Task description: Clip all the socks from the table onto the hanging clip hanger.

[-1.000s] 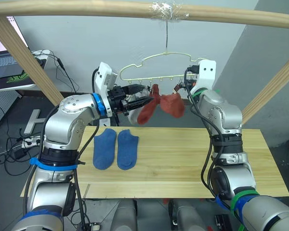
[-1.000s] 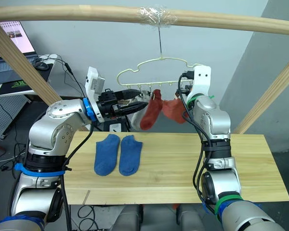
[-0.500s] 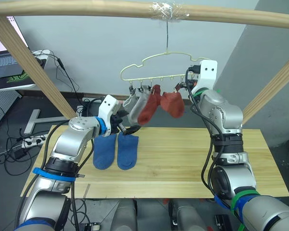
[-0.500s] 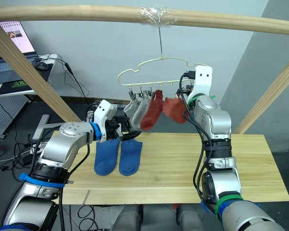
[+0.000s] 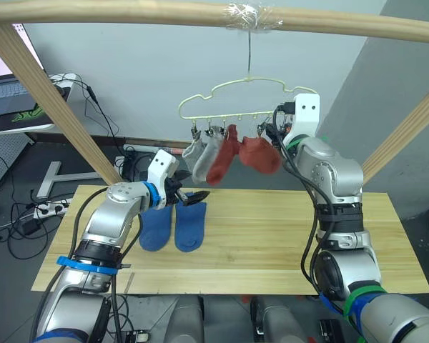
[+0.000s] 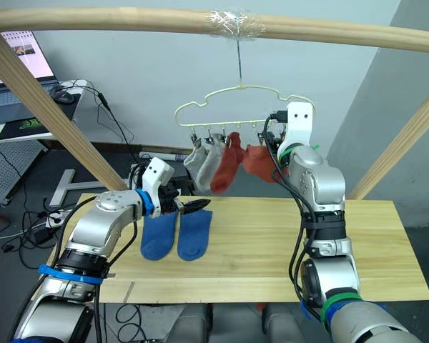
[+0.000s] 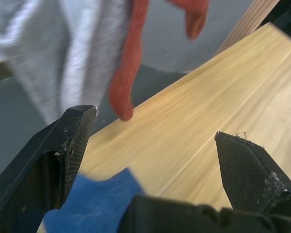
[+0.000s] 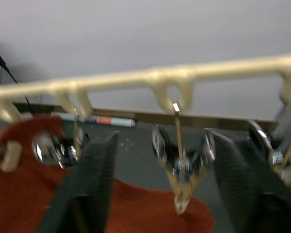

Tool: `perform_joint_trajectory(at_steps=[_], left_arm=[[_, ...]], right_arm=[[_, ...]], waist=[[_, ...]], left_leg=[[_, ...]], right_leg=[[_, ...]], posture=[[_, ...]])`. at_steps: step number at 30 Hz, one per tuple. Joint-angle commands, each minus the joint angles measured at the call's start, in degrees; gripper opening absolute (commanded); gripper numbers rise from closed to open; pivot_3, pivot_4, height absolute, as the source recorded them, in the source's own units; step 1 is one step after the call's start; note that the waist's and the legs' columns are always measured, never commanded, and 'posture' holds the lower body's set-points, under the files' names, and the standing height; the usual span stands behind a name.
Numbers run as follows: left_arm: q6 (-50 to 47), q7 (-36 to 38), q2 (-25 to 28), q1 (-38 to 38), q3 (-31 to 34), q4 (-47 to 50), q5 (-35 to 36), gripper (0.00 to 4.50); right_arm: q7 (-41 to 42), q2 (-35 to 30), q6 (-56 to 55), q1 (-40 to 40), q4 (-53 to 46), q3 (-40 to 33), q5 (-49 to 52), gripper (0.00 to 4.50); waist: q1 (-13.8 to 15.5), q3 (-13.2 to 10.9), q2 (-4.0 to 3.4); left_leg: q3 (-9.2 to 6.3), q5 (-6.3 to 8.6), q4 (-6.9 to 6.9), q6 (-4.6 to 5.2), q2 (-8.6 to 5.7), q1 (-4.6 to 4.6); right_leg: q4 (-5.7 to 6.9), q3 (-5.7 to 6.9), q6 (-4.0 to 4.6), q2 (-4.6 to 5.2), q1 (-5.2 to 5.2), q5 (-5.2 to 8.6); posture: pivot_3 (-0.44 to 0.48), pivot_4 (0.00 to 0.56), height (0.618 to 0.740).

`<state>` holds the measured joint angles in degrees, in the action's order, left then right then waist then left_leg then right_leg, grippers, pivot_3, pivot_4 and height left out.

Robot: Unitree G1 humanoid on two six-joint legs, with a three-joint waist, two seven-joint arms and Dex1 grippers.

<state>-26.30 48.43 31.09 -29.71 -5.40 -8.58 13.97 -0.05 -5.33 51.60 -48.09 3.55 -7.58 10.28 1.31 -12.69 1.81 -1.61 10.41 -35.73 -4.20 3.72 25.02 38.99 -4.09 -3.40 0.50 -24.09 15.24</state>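
Socks (image 5: 173, 221) — blue pair — under left end effector (image 5: 197, 196).

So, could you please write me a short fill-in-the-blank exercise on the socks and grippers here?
1. The two socks lying on the table are ____.
2. The number of socks clipped to the hanger is ____.
3. The left gripper, above the blue socks, has its jaws ____.
4. Next to the grey socks hang two ____ ones.

Missing: blue; four; open; red

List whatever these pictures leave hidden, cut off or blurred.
- Blue socks: upper ends covered by the left gripper in the eye views.
- Grey socks: blurred and cut off by the left wrist view's edge.
- Clip hanger: behind the right arm, its right-end clips are hidden.
- Right gripper: blurred in its wrist view.
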Motion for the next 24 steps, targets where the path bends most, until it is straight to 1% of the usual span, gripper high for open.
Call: perform_joint_trajectory(at_steps=[1, 2, 5, 9, 12, 16, 17, 18, 20, 24], left_arm=[[-0.8, 0.3, -0.5, 0.7, 2.7, 4.4, 2.8, 4.5], [-0.7, 0.1, -0.7, 1.1, 3.0, 5.1, 3.3, 4.5], [0.3, -0.5, -1.2, 2.1, 3.9, 6.5, 4.0, 4.5], [2.2, -1.9, -2.5, 4.8, 5.4, 9.2, 4.8, 4.5], [2.8, -3.7, -4.2, 7.4, 7.1, 11.4, 5.9, 4.5], [4.6, -5.6, -5.5, 11.9, 7.1, 14.0, 5.0, 4.5], [4.6, -6.1, -5.8, 13.1, 7.0, 14.6, 4.9, 4.5], [4.6, -6.5, -6.0, 14.2, 7.0, 15.3, 4.9, 4.5], [4.4, -7.4, -6.5, 16.7, 7.1, 16.6, 5.1, 4.5], [6.1, -9.0, -7.7, 21.2, 7.8, 17.6, 5.2, 4.5]], right_arm=[[0.3, -1.0, 4.3, 2.5, -9.1, 0.9, 0.6, 3.73], [0.4, -1.2, 6.4, 4.1, -12.2, 1.2, 0.8, 3.73], [0.4, -1.6, 10.8, 7.3, -18.8, 1.7, 1.2, 3.73], [1.2, -2.5, 18.0, 15.3, -31.8, 2.4, 2.2, 3.73], [2.9, -3.8, 19.6, 22.3, -38.9, 2.5, 3.3, 3.73], [5.0, -6.1, 17.1, 32.5, -44.8, 3.5, 3.6, 3.73], [5.6, -6.3, 16.0, 35.2, -45.7, 3.4, 3.8, 3.73], [6.0, -6.6, 15.0, 37.7, -46.4, 3.3, 3.8, 3.73], [6.9, -7.3, 11.8, 42.4, -47.4, 3.9, 3.5, 3.73], [8.0, -8.1, 4.3, 50.5, -47.1, 5.1, 2.4, 3.73]], waist=[[0.0, 0.0, 0.0], [0.0, 0.0, 0.0], [0.0, 0.0, 0.0], [0.0, 0.0, 0.0], [0.0, 0.0, 0.0], [-0.1, 0.0, 0.03], [-0.1, 0.0, 0.03], [-0.3, 0.0, 0.03], [-0.4, 0.0, 0.03], [-0.9, 0.0, 0.04]], left_leg=[[0.0, 0.0, 0.0, 0.0, 0.0, 0.0], [-0.01, 0.0, 0.0, 0.0, 0.0, 0.0], [0.0, 0.0, -0.01, 0.0, 0.0, 0.0], [-0.01, 0.0, -0.01, 0.0, 0.0, -0.01], [-0.01, 0.0, -0.01, 0.0, 0.0, 0.0], [0.01, 0.0, -0.07, 0.0, 0.0, -0.03], [0.0, 0.0, -0.09, 0.0, 0.0, -0.03], [0.01, 0.0, -0.09, 0.0, 0.01, -0.09], [0.02, 0.0, -0.1, 0.01, 0.01, -0.11], [0.02, -0.03, -0.13, 0.05, 0.02, -0.15]], right_leg=[[0.01, 0.0, 0.0, 0.0, 0.0, 0.0], [0.01, 0.0, 0.0, 0.0, 0.0, 0.0], [0.01, -0.01, 0.0, 0.0, 0.01, 0.0], [0.0, 0.0, 0.01, 0.0, 0.02, 0.01], [-0.02, -0.01, 0.02, 0.01, 0.02, 0.01], [-0.03, -0.03, 0.02, 0.01, 0.05, 0.03], [-0.03, -0.03, 0.02, 0.02, 0.07, 0.04], [-0.04, -0.04, 0.05, 0.02, 0.12, 0.06], [-0.03, -0.06, 0.13, 0.01, 0.12, 0.13], [-0.03, -0.06, 0.0, 0.02, 0.16, 0.25]], posture=[[0.155, 0.157, 0.74], [0.139, 0.16, 0.74], [0.139, 0.16, 0.74], [0.127, 0.163, 0.74], [0.118, 0.164, 0.74], [0.118, 0.164, 0.74], [0.089, 0.171, 0.74], [0.089, 0.171, 0.74], [0.089, 0.171, 0.74], [0.082, 0.173, 0.74]])
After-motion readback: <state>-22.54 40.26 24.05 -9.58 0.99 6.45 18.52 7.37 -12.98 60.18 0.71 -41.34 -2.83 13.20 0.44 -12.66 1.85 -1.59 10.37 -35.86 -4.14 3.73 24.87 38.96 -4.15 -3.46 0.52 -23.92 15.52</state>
